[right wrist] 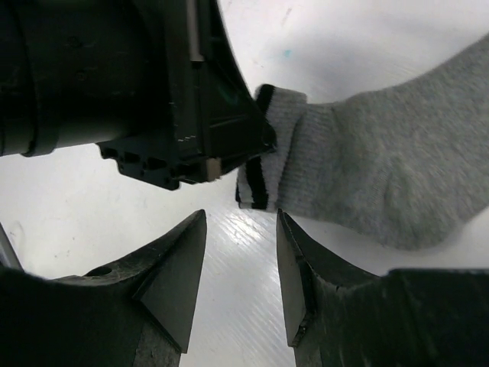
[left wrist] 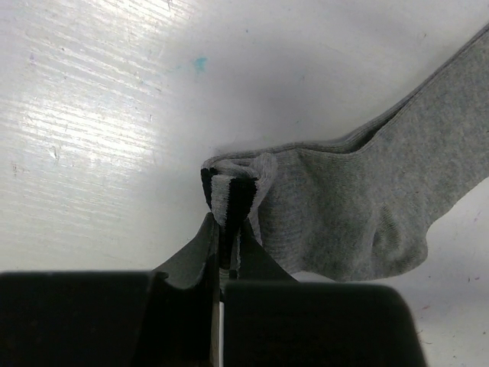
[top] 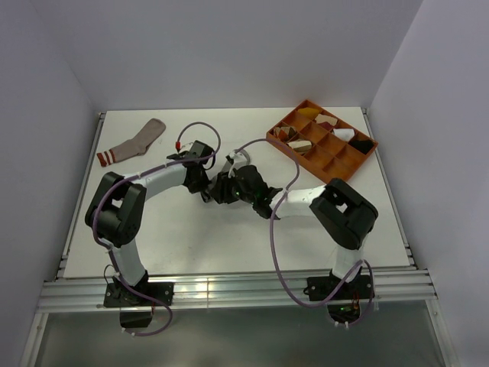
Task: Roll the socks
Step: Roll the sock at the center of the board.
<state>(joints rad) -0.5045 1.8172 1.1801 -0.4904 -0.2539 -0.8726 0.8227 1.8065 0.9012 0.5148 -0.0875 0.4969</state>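
A grey sock (left wrist: 359, 214) with dark cuff stripes lies on the white table. My left gripper (left wrist: 228, 223) is shut on its folded cuff, the striped edge pinched between the two fingers. The right wrist view shows the same grey sock (right wrist: 382, 168), with the left gripper's body (right wrist: 153, 92) against the cuff. My right gripper (right wrist: 241, 222) is open just short of the cuff, with only bare table between its fingers. Both grippers meet at mid-table (top: 225, 187) and hide the grey sock there. A pinkish-tan sock (top: 137, 143) with red and white cuff stripes lies flat at the far left.
An orange divided tray (top: 345, 170) with small cloth bundles stands at the back right. Purple cables loop over both arms around the table's middle. Walls close in the table on the left, back and right.
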